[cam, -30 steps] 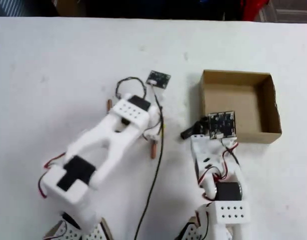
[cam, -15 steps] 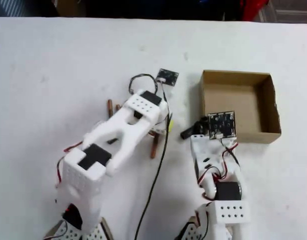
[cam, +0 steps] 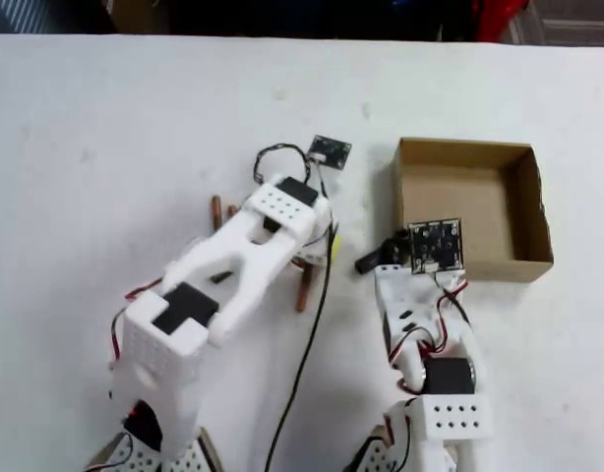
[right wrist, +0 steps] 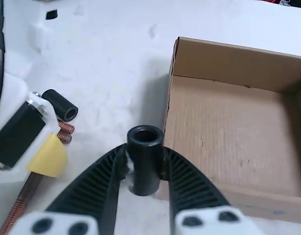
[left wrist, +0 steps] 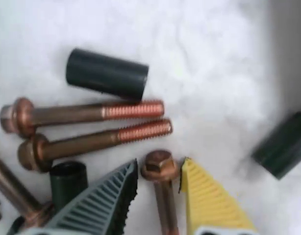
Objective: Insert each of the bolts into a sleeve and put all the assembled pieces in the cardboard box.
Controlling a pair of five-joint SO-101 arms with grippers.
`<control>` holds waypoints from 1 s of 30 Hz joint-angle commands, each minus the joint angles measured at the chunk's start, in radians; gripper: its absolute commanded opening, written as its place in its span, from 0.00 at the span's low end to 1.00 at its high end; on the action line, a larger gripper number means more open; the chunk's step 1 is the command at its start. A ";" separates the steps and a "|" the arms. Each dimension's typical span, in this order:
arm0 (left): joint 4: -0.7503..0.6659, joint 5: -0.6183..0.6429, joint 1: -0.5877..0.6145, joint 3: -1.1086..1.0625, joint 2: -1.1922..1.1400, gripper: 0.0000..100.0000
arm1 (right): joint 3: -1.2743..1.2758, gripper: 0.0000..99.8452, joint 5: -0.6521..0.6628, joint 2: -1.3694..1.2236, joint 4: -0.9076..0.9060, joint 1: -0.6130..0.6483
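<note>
My left gripper (left wrist: 158,171) is open low over the table, its grey and yellow fingers standing on either side of a copper bolt's (left wrist: 165,205) head. Two more bolts (left wrist: 87,113) lie side by side just beyond, with a black sleeve (left wrist: 107,73) lying past them and another sleeve (left wrist: 68,178) upright beside the grey finger. My right gripper (right wrist: 144,153) is shut on a black sleeve (right wrist: 145,161), held upright just outside the cardboard box's (right wrist: 224,58) near corner. From above, the left gripper (cam: 317,256) sits left of the box (cam: 526,211), over the bolt (cam: 303,287).
A further sleeve (left wrist: 283,152) lies off to one side of the left gripper. The left arm's black cable (cam: 307,344) runs down the table between the two arms. Inside, the box holds nothing. White tabletop stretches wide to the left and behind.
The left arm swung to the right, toward the box, and its gripper came down over the bolt; for the last half second it has stayed put. The right arm has not moved.
</note>
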State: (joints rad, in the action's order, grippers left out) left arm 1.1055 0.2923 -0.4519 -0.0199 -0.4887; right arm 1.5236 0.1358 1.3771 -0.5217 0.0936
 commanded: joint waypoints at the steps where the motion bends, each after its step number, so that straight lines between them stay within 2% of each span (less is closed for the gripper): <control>1: 0.083 0.009 -0.005 0.014 0.111 0.17 | -0.012 0.02 -0.006 0.018 0.024 -0.004; 20: 0.029 0.009 -0.035 0.021 -0.047 0.17 | -0.012 0.02 -0.006 0.018 0.022 0.001; 22: 0.032 0.009 -0.056 0.021 -0.053 0.15 | -0.012 0.02 -0.006 0.018 0.022 0.001; 26: 0.026 0.005 -0.073 0.038 -0.051 0.01 | -0.012 0.02 -0.006 0.018 0.021 0.001; 30: 0.035 0.005 -0.065 0.052 -0.056 0.03 | -0.012 0.02 -0.006 0.018 0.019 0.001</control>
State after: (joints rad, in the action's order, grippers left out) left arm 1.1485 0.2923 -0.5163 0.0138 -0.5363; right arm 1.5236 0.1358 1.3771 -0.5217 0.0951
